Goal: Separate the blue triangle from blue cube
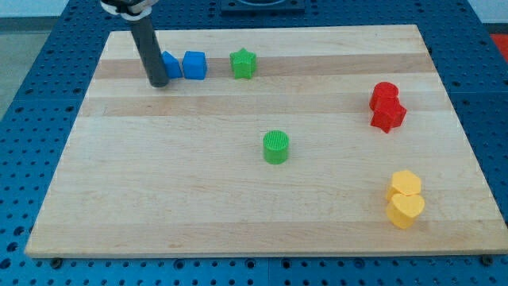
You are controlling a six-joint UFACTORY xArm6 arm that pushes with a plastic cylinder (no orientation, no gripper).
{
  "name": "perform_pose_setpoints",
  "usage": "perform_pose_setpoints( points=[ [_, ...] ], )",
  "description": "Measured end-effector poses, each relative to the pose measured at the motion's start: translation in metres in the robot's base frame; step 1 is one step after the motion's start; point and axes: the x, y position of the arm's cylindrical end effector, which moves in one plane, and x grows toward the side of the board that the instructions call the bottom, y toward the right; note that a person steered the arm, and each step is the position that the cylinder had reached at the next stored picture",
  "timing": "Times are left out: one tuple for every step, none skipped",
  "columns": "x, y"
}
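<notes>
The blue triangle [171, 65] lies near the view's top left, partly hidden behind my rod. The blue cube [194, 65] sits just to its right, almost touching it. My tip [158, 83] rests on the board at the triangle's left lower side, touching or nearly touching it.
A green star [243, 63] lies right of the blue cube. A green cylinder [275, 147] sits mid-board. Two red blocks [386, 106] are clustered at the right. Two yellow blocks [406, 199] are at the lower right. The wooden board [159, 183] ends at blue perforated table.
</notes>
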Motion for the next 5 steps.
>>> perform_pose_setpoints(
  points=[
    [-0.002, 0.017],
    [-0.018, 0.018],
    [-0.028, 0.018],
    [-0.028, 0.018],
    [-0.028, 0.018]
  ],
)
